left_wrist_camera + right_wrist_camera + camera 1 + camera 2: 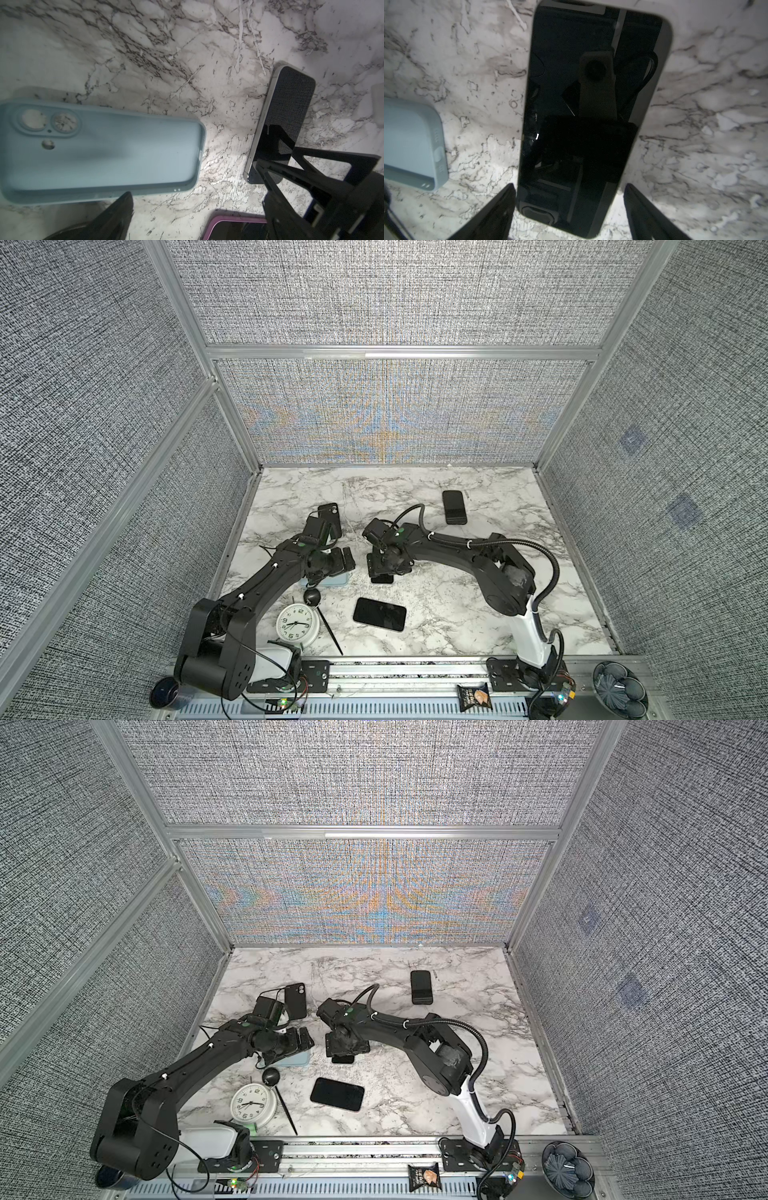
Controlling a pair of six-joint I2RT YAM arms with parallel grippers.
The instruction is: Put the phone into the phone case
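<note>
Okay, R wrist cam: my right gripper [569, 187] is standing open astride the near end of the phone [591, 93], one finger off each long edge, gripping nothing yet. Phone is lying screen-up, flat on the marble table [695, 124], w/ the blue phone case [411, 141] just beside it. I'm reckoning the grasp needs me dropping low enough that the pads catch the thin side edges, not the glass, and closing square so it isn't twisting out. L wrist cam: case is lying cavity-up and empty, lens holes at the end away from the phone, so I'm probably having to match the phone's camera end to that. A pink-rimmed phone [234, 227] is sitting near, prob. not my target. Top view: my left gripper [343, 565] is hovering over the case, jaws spread wide, holding nothing. I'm thinking it should be pinning the case while I'm seating one end first. Another phone [454, 507] is lying well apart at the far side.
</note>
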